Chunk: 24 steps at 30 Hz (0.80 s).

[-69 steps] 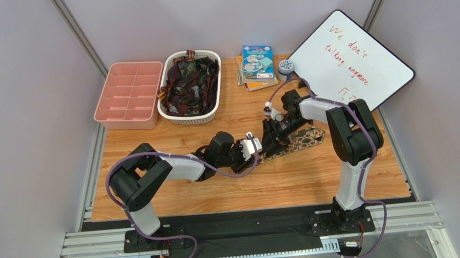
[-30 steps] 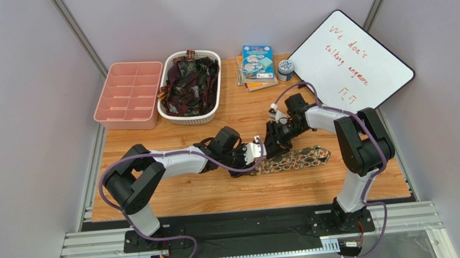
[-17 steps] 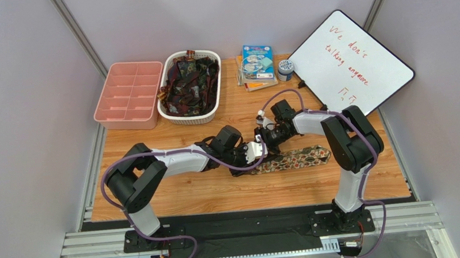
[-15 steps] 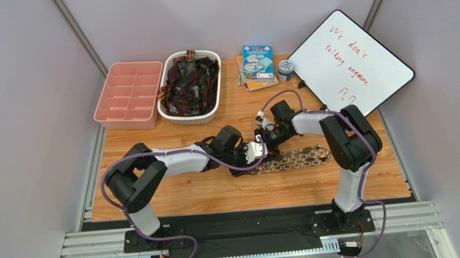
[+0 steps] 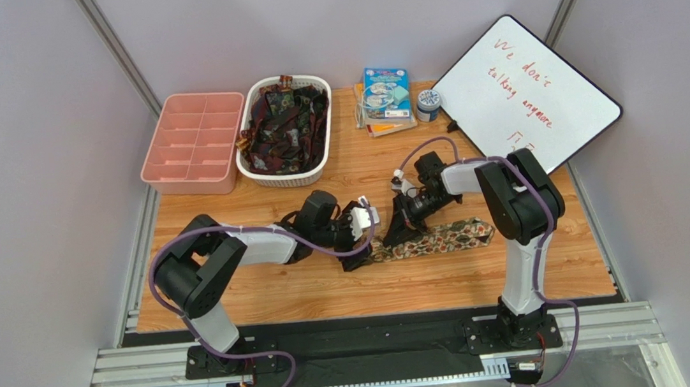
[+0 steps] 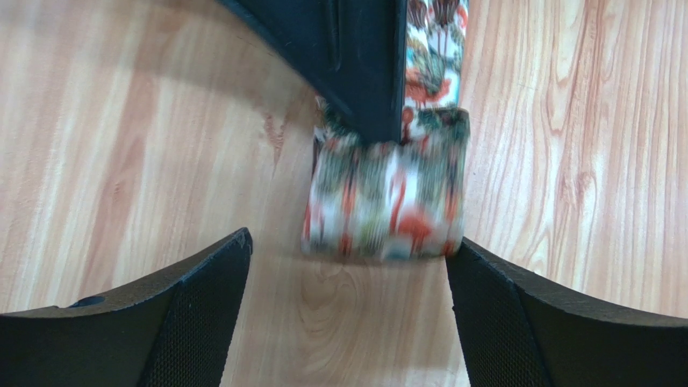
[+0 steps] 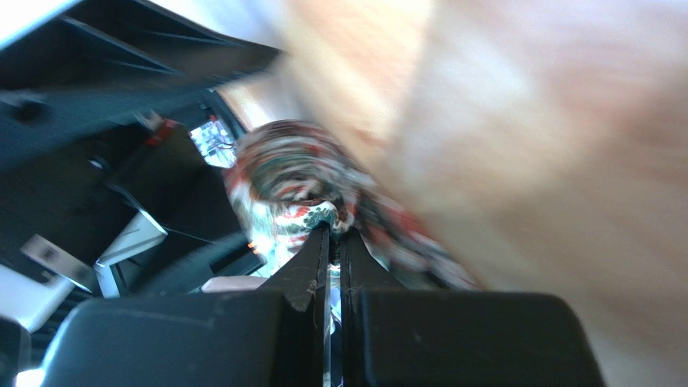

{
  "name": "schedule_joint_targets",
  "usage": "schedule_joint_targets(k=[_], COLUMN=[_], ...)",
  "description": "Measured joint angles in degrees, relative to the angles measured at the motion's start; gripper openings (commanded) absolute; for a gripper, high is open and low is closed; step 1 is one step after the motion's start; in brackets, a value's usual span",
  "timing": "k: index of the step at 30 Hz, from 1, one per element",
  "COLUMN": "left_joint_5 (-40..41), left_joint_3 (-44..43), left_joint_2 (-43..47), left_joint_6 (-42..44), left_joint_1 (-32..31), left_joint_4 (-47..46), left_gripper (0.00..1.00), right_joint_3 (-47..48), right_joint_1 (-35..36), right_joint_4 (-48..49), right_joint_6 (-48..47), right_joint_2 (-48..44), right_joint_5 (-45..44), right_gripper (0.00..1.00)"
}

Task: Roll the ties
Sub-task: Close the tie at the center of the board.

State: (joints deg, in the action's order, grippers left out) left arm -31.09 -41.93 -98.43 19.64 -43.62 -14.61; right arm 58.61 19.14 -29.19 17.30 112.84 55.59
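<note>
Olive-and-tan tie (image 5: 436,239) lay on the counter (image 5: 264,298), nearer the arm bases than the basket (image 5: 282,177) and off to the basket's right. Its end closest to the basket was wound into a short roll (image 6: 383,197), and the rest stretched flat away from it. Right gripper (image 7: 331,235) had its fingers closed to a sliver, tips at the roll's outer edge by the flat tail, apparently pinching an outer layer, though that wrist view was blurred. Left gripper (image 6: 347,246) stood spread wide on the basket side of the roll, one finger to either side, holding nothing. More ties (image 5: 286,123) filled the basket.

The winding looked few-layered and soft, so the likely failure was unrolling: if the pinch slipped off the outer layer before the wide fingers closed, the turns would probably spring loose. A squeeze landing off-centre could also flatten the roll or push it into a cone, and the flat tail might feed in crooked.
</note>
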Motion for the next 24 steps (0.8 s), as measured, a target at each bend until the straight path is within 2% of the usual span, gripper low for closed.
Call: schedule_joint_targets(k=[5,9,12,15,16,18,19,21,22,24], left_joint_5=[-1.64,-2.27,-2.99,-3.43,-3.41,-3.41,-2.91,-1.6,-0.87,0.46], left_joint_3=[9.29,10.6,10.6,10.6,10.58,10.23,9.51,7.43,6.27,4.68], left_joint_2=[-0.87,-5.88,-8.61,-9.81,-9.9,-9.79,-9.33,-8.26,-7.65,-6.58], left_joint_6=[-5.31,-9.29,-10.32,-10.36,-10.27,-9.7,-9.09,-8.26,-7.74,-6.54], left_joint_1=[1.07,1.01,0.63,-0.17,-0.55,-1.33,-1.92,-2.47,-2.69,-3.19], left_joint_4=[-20.37,-33.05,-38.51,-40.74,-40.92,-39.78,-37.88,-32.48,-29.38,-24.63], left_gripper=[0.96,0.97,0.92,0.64,0.5,0.41,0.34,0.26,0.25,0.21], right_joint_3=[-0.17,-0.15,0.02,0.5,0.72,1.14,1.4,2.05,2.45,3.41], right_joint_1=[-1.73,-1.81,-1.81,-1.81,-1.81,-1.81,-1.81,-2.27,-2.47,-2.54], right_joint_4=[-1.68,-2.03,-2.36,-2.95,-3.19,-3.65,-4.07,-5.2,-5.79,-7.23], right_joint_6=[-3.23,-3.74,-3.85,-3.89,-4.04,-4.11,-4.28,-5.01,-5.31,-6.16], right_joint_2=[1.53,1.53,1.57,1.84,1.95,2.03,2.05,2.05,2.01,1.77], right_joint_5=[-0.48,-0.57,-0.72,-0.9,-0.87,-1.05,-1.14,-1.66,-1.95,-2.95], right_gripper=[0.0,0.0,0.0,0.0,0.0,0.01,0.04,0.09,0.18,0.26])
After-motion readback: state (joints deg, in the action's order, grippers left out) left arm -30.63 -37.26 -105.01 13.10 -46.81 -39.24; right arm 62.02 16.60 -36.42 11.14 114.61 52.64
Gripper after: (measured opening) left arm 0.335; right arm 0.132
